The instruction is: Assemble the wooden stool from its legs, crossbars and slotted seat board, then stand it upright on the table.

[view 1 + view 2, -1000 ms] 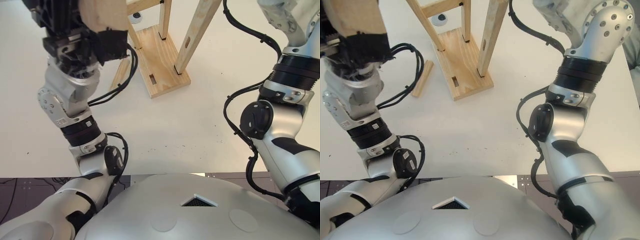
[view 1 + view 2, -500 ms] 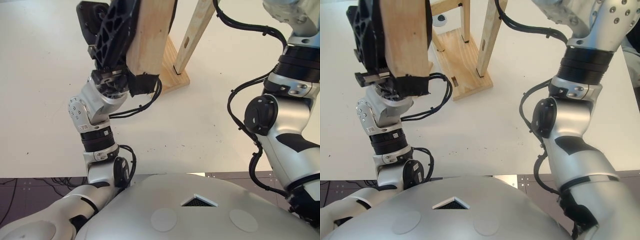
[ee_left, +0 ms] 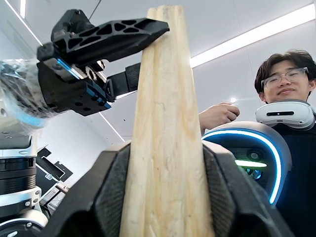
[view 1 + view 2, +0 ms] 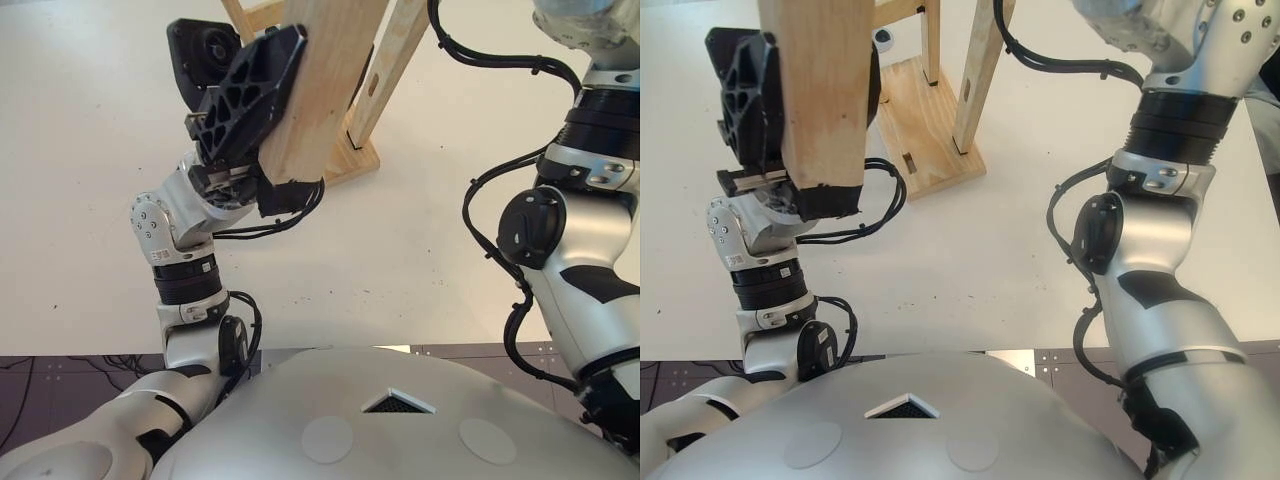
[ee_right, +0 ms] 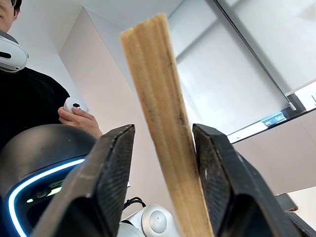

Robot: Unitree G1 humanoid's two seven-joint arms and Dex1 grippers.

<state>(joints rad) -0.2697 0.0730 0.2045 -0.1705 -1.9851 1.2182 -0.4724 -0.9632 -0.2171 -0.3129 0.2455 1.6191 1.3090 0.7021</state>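
Note:
A thick wooden leg [image 4: 330, 80] is held up over the table, close in front of the head camera, with my left gripper [image 4: 290, 95] shut on it. In the left wrist view its pads [image 3: 116, 197] press both sides of that leg [image 3: 168, 123]. The slotted seat board [image 4: 940, 130] lies flat on the table with two legs [image 4: 975, 70] standing in it and a crossbar [image 4: 895, 12] joining others behind. My right gripper [image 5: 165, 163] is closing on the far end of the same leg [image 5: 158, 98]. It also appears as a black gripper [image 3: 94, 64] beside the far end of the left-hand leg.
A small white round object [image 4: 880, 38] lies on the table behind the seat board. The white table [image 4: 80, 180] is bare in front of the stool. My right arm [image 4: 1160, 200] rises tall along the right side.
My left arm has moved the leg a little to the right and tilted it toward the stool, and it now hides part of the seat board. The stool has stayed in place.

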